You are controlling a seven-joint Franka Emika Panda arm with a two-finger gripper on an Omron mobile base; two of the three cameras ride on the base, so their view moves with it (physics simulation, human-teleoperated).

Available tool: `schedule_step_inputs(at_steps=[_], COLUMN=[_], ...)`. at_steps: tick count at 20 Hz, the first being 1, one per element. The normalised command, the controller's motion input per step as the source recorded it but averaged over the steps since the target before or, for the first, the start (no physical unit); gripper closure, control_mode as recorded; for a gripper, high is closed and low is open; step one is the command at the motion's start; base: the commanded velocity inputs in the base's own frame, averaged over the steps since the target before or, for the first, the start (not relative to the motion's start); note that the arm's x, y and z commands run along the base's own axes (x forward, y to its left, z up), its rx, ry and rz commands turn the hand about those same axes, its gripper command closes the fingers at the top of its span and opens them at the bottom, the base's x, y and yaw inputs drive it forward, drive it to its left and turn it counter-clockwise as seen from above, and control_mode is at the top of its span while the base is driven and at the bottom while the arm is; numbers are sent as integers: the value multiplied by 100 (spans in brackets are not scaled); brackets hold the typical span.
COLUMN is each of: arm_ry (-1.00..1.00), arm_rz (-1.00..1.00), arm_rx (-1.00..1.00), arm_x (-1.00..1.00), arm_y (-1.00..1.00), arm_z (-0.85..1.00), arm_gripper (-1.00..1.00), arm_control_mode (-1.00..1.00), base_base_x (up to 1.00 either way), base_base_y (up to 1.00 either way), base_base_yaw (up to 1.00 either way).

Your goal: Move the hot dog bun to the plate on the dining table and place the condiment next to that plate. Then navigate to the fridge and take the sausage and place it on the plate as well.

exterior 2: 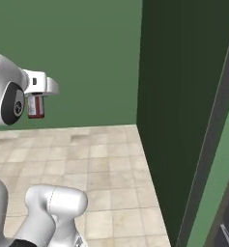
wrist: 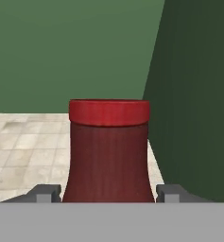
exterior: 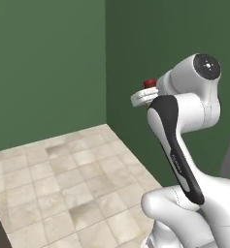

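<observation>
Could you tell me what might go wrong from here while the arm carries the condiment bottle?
1. The gripper holds the condiment only around its middle, between two small fingertips; a swing or jolt might tip it or let it slip.
2. It hangs high above the tiled floor, so a drop could be bad.
3. The dark green wall stands close; turning might bump it.

Condiment (wrist: pixel 108 151) matt dark red, plastic-looking; floor tiles (exterior: pixel 63 184) beige, mottled stone; walls (exterior: pixel 43 63) flat matt green.

Dark red condiment (wrist: pixel 108 156) (brighter red cap), green walls (exterior: pixel 48 63), beige tiled floor (exterior: pixel 73 189).
</observation>
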Motion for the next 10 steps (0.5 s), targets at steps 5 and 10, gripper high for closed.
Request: schedule_step_inputs(at_steps=[5, 10], arm_ry=[0, 0], arm_rz=[0, 0], arm_rx=[0, 0], arm_x=[0, 0], arm_y=[0, 0], arm_z=[0, 0], arm_gripper=[100, 100], arm_control_mode=[100, 100], base_base_x=[100, 100], base_base_y=[13, 1], base_base_yaw=[15, 31])
